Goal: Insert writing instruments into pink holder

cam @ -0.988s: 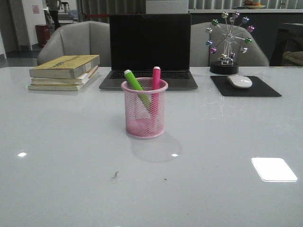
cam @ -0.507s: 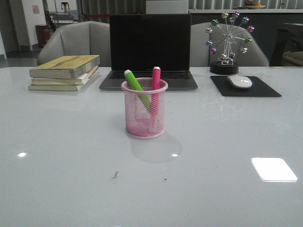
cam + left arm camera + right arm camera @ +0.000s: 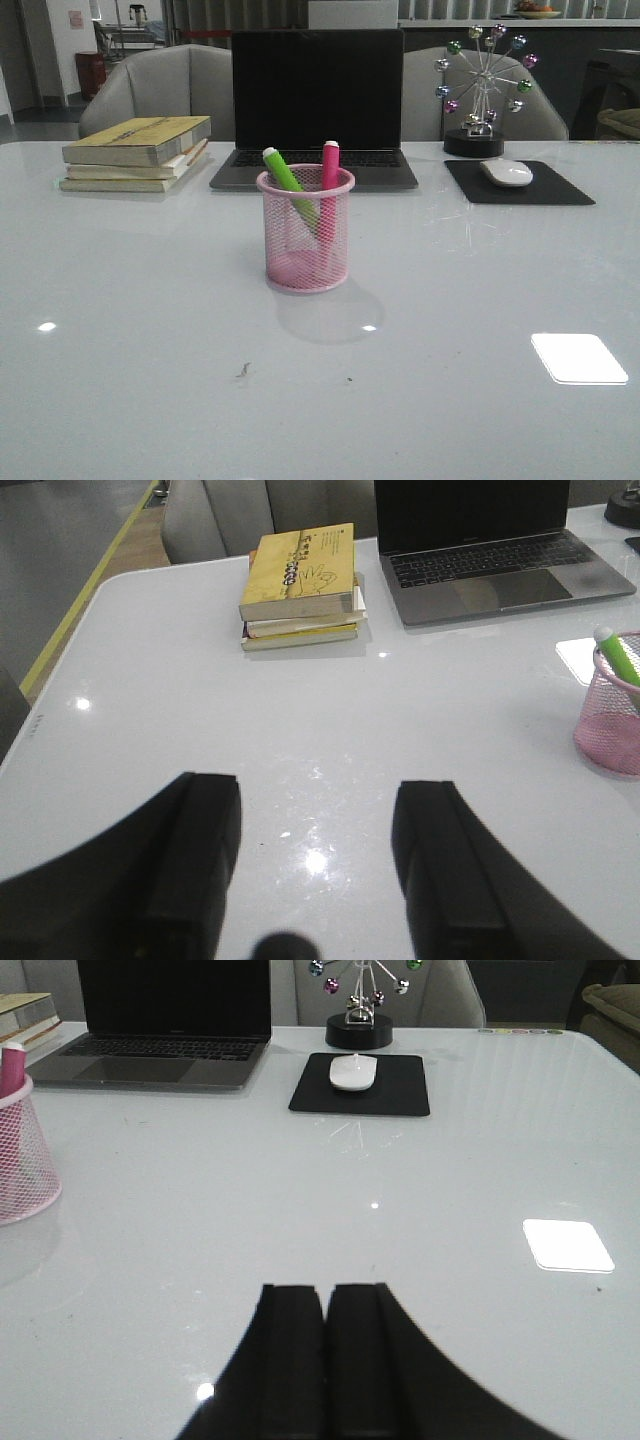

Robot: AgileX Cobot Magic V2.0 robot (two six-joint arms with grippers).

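Observation:
The pink wire-mesh holder (image 3: 305, 232) stands upright at the middle of the white table. A lime green marker (image 3: 288, 180) leans inside it toward the left, and a bright pink marker (image 3: 329, 172) stands inside at the right. Neither arm shows in the front view. In the left wrist view my left gripper (image 3: 318, 792) is open over bare table, far from the holder (image 3: 610, 720) with the green marker (image 3: 617, 656) in it. My right gripper (image 3: 325, 1296) is shut with nothing between its fingers, well away from the holder (image 3: 22, 1165) and the pink marker (image 3: 11, 1068).
A black laptop (image 3: 316, 100) stands open behind the holder. A stack of books (image 3: 135, 152) lies at the back left. A white mouse (image 3: 506, 172) on a black pad (image 3: 520, 185) and a ferris-wheel ornament (image 3: 482, 85) sit at the back right. Grey chairs stand beyond the table.

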